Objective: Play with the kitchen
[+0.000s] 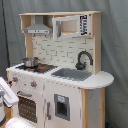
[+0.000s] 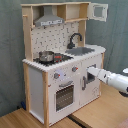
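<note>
Second exterior view, catalogue of contents, working outward from the arm:

- Gripper (image 2: pixel 91 75): white, entering from 3 o'clock, its tip at the kitchen's front panel beside the dispenser door. The fingers are apart. In the first exterior view only a white part of the arm (image 1: pixel 6 95) shows, at 8 o'clock.
- Kitchen (image 2: pixel 60 55): tall toy unit of light wood and white panels, standing upright at centre frame in both exterior views.
- Fittings, second exterior view: grey hood (image 2: pixel 49 21) at 12 o'clock; black faucet (image 2: pixel 75 39) over the sink (image 2: pixel 82 50); small pot (image 2: pixel 46 56) on the stove; oven door (image 2: pixel 64 95) at 6 o'clock; red-centred knobs (image 2: pixel 56 76) above it.
- Handling, judged: the carcass is stiff and probably too heavy to shift, so only moving parts suit a grasp. Oven handle and knobs offer the best hold. The pot looks light, smooth and easily knocked over. Hinged doors seem thin, so gentle pulls are advised.
- Surface: wooden table (image 2: pixel 100 115), pale boards.
- Room: grey curtain (image 2: pixel 12 60) behind the unit.
</note>
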You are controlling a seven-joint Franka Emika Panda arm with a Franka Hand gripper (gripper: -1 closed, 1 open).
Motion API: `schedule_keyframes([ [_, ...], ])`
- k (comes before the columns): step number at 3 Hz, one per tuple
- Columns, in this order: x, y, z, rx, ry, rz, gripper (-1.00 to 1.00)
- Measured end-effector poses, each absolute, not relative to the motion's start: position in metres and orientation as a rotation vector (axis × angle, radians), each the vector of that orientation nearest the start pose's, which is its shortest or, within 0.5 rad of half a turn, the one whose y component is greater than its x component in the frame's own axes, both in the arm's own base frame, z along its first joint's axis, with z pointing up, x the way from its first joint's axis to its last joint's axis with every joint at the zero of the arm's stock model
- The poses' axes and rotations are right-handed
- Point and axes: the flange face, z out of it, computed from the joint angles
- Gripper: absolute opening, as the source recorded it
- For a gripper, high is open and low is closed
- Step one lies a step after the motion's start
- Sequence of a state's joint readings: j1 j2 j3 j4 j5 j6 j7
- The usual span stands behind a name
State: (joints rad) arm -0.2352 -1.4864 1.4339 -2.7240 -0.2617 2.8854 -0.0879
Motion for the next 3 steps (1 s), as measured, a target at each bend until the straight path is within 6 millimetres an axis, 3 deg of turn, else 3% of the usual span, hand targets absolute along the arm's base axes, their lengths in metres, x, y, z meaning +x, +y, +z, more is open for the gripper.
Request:
schedule_keyframes([
  [2,0.204,0.341,0.364,1.102,1.298,1.047,1.00],
  [3,0.221,0.338,0.364,1.098,1.314,1.060,1.00],
])
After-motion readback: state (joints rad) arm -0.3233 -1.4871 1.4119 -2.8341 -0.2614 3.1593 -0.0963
